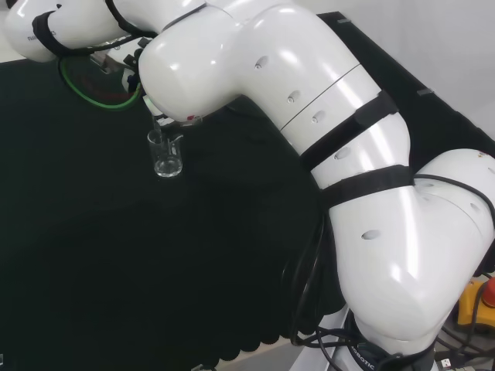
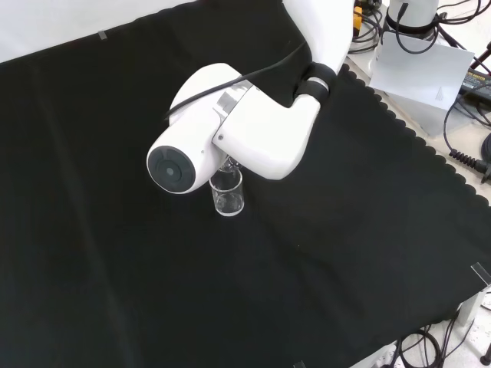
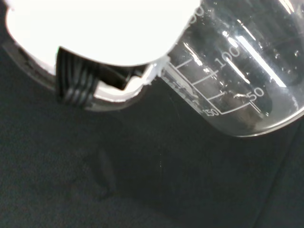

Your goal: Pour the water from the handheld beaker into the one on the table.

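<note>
Your handheld beaker (image 3: 237,71) sits tilted, close by hand (image 3: 95,28) in wrist view — grip state, cannot tell. Table beaker (image 2: 229,193) upright on counter (image 2: 345,253) — 6 o'clock of white arm link (image 2: 230,130).

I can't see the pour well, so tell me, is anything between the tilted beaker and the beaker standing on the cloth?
Nothing solid. In the head view the handheld beaker hangs just above the table beaker, with open air between.
</note>
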Tool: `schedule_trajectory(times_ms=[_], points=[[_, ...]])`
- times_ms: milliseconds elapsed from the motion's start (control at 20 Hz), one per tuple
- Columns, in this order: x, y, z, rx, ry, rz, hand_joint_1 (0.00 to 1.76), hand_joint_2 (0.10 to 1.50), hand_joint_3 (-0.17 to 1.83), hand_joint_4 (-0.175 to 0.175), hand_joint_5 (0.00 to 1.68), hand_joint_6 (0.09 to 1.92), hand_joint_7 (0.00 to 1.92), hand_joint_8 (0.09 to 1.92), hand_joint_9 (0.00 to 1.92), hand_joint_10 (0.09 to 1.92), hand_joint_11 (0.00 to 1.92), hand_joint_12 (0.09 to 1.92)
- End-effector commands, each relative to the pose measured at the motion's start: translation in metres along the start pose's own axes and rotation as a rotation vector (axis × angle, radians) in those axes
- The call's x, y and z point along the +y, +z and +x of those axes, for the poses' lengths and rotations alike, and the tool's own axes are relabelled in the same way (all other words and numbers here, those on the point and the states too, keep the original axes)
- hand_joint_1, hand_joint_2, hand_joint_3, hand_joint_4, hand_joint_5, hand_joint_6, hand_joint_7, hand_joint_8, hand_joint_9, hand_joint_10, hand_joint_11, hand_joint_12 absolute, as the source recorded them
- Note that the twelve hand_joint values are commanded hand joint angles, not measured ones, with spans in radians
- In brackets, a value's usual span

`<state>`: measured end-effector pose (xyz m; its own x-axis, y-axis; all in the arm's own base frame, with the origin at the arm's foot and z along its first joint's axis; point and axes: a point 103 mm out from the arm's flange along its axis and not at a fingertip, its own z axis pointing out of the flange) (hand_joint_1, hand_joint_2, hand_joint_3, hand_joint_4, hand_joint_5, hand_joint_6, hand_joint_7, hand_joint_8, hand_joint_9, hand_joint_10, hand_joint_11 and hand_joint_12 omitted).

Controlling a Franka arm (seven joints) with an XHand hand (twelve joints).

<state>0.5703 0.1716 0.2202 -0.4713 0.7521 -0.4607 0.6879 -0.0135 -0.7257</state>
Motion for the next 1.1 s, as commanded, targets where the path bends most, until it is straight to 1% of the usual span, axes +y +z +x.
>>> schedule_trajectory(times_ms=[50,250,550,900,1000,1100], points=[[0.000,0.000,0.001,-0.003,-0.001,0.003,1.30,0.62,0.79,-0.175,1.16,0.90,1.22,0.88,1.47,0.79,1.17,0.76],[0.000,0.001,0.000,0.004,-0.008,-0.002,1.30,0.62,0.79,-0.175,1.16,0.90,1.22,0.88,1.47,0.79,1.17,0.76],[-0.005,0.004,-0.011,0.050,-0.023,-0.068,1.30,0.62,0.79,-0.175,1.16,0.90,1.22,0.88,1.47,0.79,1.17,0.76],[-0.007,0.007,-0.018,0.084,-0.044,-0.100,1.30,0.62,0.79,-0.175,1.16,0.90,1.22,0.88,1.47,0.79,1.17,0.76],[-0.008,0.009,-0.021,0.101,-0.048,-0.129,1.30,0.62,0.79,-0.175,1.16,0.90,1.22,0.88,1.47,0.79,1.17,0.76],[-0.010,0.011,-0.025,0.131,-0.055,-0.179,1.30,0.62,0.79,-0.175,1.16,0.90,1.22,0.88,1.47,0.79,1.17,0.76]])
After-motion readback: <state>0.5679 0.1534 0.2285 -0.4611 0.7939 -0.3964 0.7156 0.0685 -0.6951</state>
